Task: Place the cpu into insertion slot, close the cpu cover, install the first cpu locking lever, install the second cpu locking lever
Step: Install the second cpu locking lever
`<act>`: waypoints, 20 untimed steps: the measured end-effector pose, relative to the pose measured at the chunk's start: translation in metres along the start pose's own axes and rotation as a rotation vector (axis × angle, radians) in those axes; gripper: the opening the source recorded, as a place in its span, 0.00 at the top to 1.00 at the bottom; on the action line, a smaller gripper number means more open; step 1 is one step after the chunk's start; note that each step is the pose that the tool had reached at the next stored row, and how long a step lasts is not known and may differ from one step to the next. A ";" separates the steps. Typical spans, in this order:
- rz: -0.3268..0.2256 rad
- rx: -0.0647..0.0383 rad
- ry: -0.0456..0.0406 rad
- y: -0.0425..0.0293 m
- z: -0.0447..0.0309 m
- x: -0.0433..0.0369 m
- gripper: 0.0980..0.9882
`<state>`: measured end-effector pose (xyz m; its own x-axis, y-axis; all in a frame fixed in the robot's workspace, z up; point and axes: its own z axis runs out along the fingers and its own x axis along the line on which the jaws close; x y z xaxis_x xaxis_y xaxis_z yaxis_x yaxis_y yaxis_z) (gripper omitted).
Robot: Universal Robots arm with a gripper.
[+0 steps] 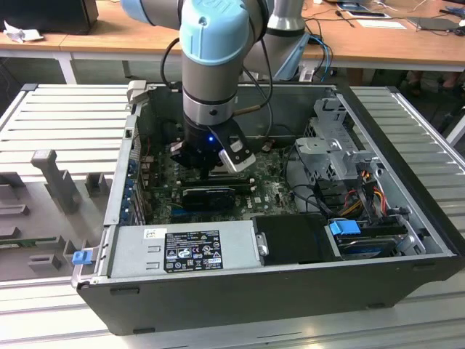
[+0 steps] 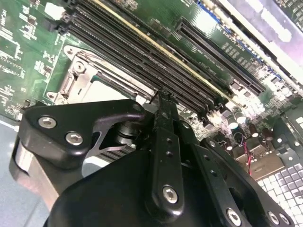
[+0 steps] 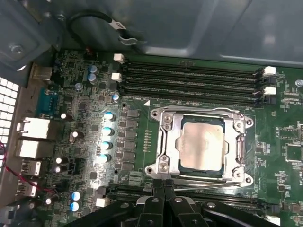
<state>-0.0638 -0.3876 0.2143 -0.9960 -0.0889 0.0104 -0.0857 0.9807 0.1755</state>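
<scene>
- Exterior view: arm reaches down into open computer case (image 1: 407,273) on ribbed tabletop (image 1: 65,116); gripper (image 1: 211,161) sits over green motherboard (image 1: 272,195).
- First wrist view: cpu (image 3: 202,144) seated in insertion slot (image 3: 201,177), cpu cover (image 3: 165,142) closed around it.
- Jaws together at the socket's near edge, holding nothing.

We see the cpu (image 3: 202,144) as smooth pale metal with a soft sheen, the cover (image 3: 166,142) dull bare metal, the board (image 3: 142,156) glossy green, and the gripper (image 3: 164,189) matt black.
</scene>
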 end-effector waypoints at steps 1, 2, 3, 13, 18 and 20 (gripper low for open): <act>0.000 -0.002 -0.0001 -0.0001 0.0003 0.0001 0.99; 0.000 -0.006 -0.0006 -0.0002 0.0008 0.0008 0.99; 0.000 -0.008 -0.0006 -0.0003 0.0012 0.0023 0.99; -0.001 -0.046 -0.0040 -0.0022 0.0082 0.0051 0.99; -0.002 -0.071 -0.0062 -0.0047 0.0105 0.0053 0.99; -0.002 -0.076 -0.0067 -0.0050 0.0120 0.0053 0.99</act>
<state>-0.0690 -0.3909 0.2017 -0.9960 -0.0895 0.0035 -0.0858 0.9644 0.2500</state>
